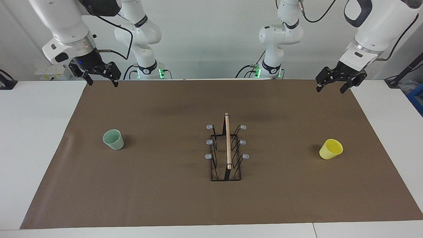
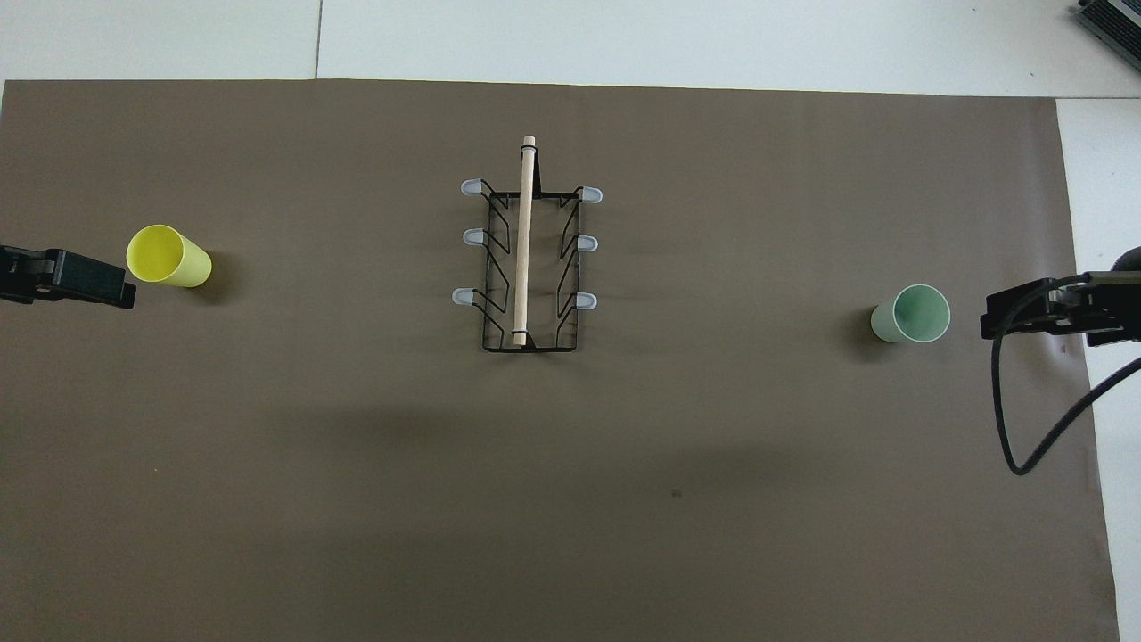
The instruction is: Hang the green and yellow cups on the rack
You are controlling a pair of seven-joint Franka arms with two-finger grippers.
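My left claw point(image 1: 332, 88) hangs at the upper right of the facing view, over the brown mat's point(image 1: 165, 185) robot-side edge. Its fingers stand spread apart, with nothing between them and nothing touched. My right claw point(image 1: 101, 81) hangs at the upper left of the same view, over the corresponding mat corner, fingers likewise parted and empty. Both arms wait.

The yellow cup point(image 1: 330, 149) stands on the mat at centre right of the facing view, mouth up, toward my left arm's end of the tabletop point(image 1: 33, 132). The mint-green cup point(image 1: 113, 139) stands mouth up at centre left, toward my right arm's end. The rack point(image 1: 226, 150) stands at frame centre between the two cups, well apart from each. Its wooden rod point(image 1: 227, 140) runs along the top, and three grey-tipped prongs project from each side. No cup hangs on it.

In the overhead view, my left claw is cut off by the left frame edge and my right claw by the right edge; only dark parts show there, so finger spacing cannot be read from that view.
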